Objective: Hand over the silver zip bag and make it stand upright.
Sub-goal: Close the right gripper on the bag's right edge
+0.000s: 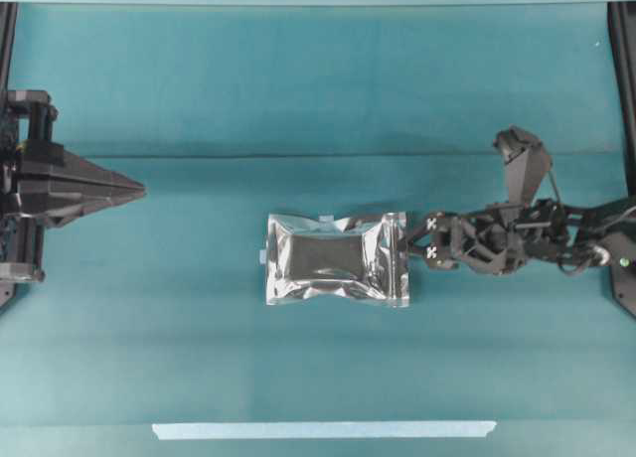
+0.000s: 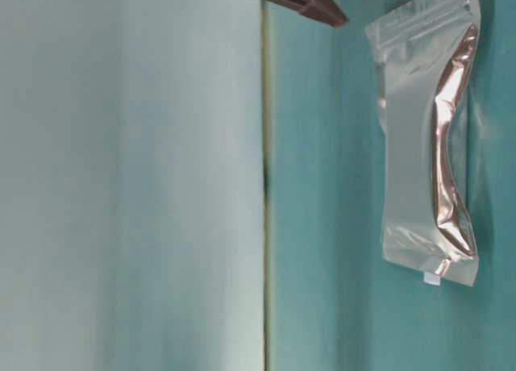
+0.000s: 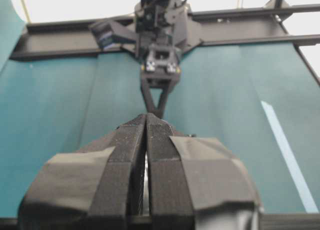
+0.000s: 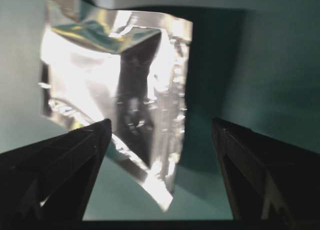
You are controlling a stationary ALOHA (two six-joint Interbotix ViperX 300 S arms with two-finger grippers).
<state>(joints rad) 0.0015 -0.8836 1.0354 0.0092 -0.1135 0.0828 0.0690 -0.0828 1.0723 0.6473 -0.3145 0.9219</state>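
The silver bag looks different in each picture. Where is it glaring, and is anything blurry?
In the right wrist view the bag is blown out white on its left side, with its shadow on the cloth to the right, and the right hand's fingers are dark. Overhead it is evenly lit. The table-level view shows it soft, with a coppery reflection. In the left wrist view the near fingers are blurred.

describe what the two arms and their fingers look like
Both arms are black, angular and skeletal. The left gripper has long tapered fingers with ribbed pads and black tape wrapping. The right gripper shows white cross-marked screw tabs and loose black cables at the wrist.
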